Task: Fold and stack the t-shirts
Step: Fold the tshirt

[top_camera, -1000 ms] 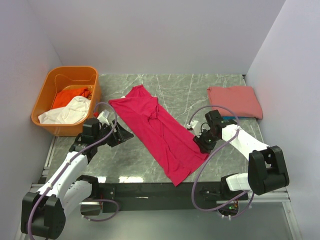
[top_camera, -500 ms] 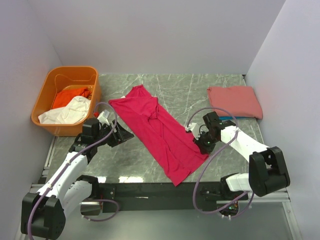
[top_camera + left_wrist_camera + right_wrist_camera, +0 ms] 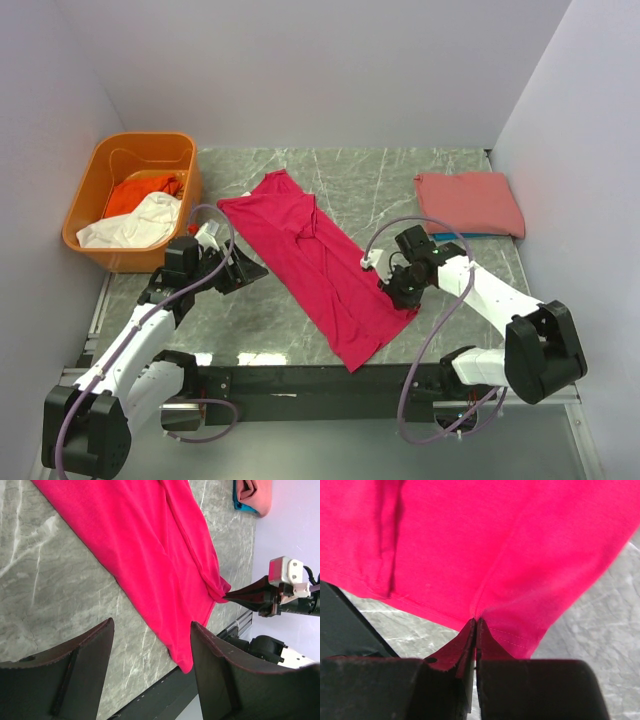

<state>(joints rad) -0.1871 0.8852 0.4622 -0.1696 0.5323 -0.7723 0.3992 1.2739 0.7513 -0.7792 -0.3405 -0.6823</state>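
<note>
The big pink-red t-shirt (image 3: 315, 265) lies folded lengthwise into a long strip on the gray worktop (image 3: 400, 170). It slants from the far left down to the near right.

The right tool (image 3: 392, 292) is pinched tight on the right edge of this shirt, close to the near corner. The cloth bunches up into a little fold where the 2 fingers meet.

The left tool (image 3: 245, 270) hangs low just left of the shirt, a little apart from the cloth. Its 2 fingers are spread wide and hold no cloth.

Far off on the right side, a folded salmon-pink t-shirt (image 3: 470, 203) sits on the worktop. It lies on top of a blue t-shirt (image 3: 455, 236), and only a thin blue edge peeks out.

On the left side stands an orange tub (image 3: 90, 190). An orange t-shirt (image 3: 140, 192) and a white t-shirt (image 3: 135, 225) lie crumpled inside it.
</note>
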